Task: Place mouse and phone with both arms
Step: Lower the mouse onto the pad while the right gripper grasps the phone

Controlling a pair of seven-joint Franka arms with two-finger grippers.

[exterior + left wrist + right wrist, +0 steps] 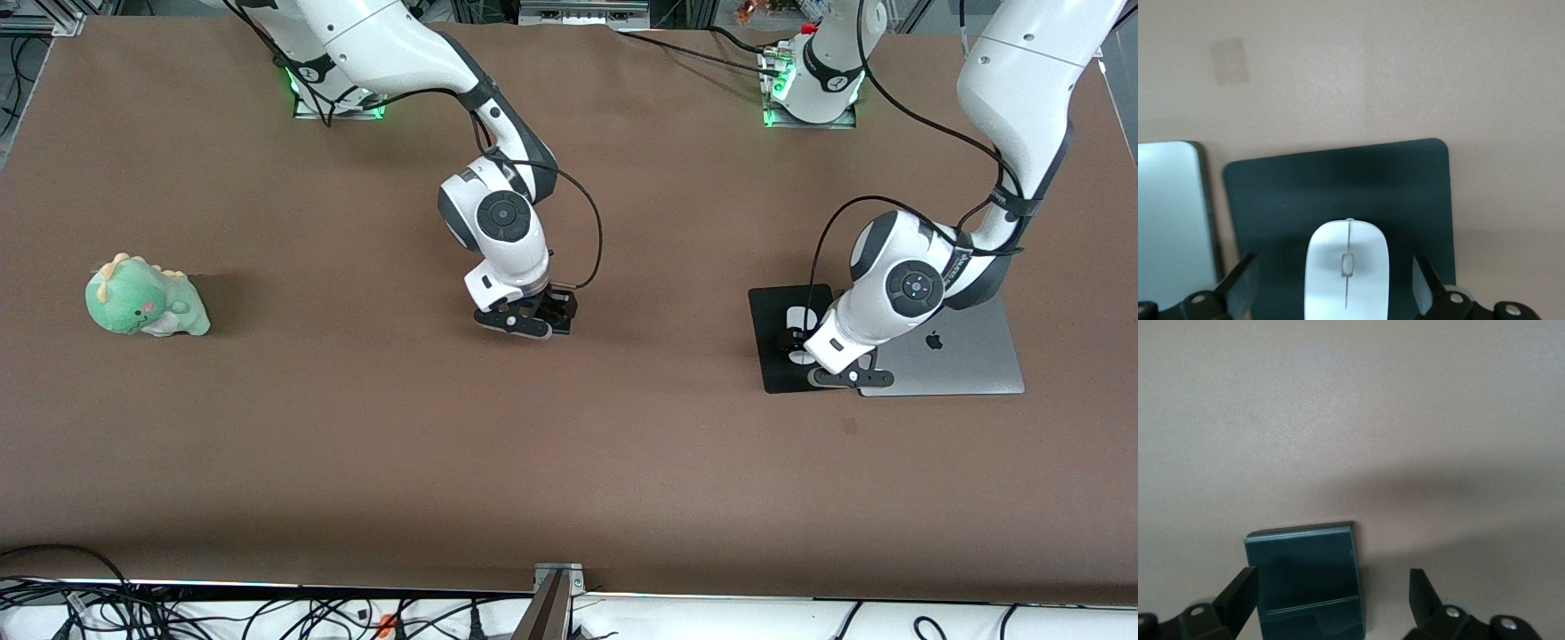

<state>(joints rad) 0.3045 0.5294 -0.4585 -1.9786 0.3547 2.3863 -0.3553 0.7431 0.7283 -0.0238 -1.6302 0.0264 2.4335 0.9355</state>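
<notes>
On the mouse pad (778, 347) beside the laptop (960, 356) lies the mouse (1347, 273), released, left pincer (1338, 287) spread. Farther along, the right pincer (1331, 600) spread, straddles the desk-laid phone (1308, 577). Both look placed; withdrawal remains.

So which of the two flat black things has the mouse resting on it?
The mouse pad beside the laptop carries the mouse; the smaller phone lies on bare table under the right tool.

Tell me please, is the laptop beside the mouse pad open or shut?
Shut: the laptop lies flat, its lid logo facing up, beside the mouse pad.
</notes>
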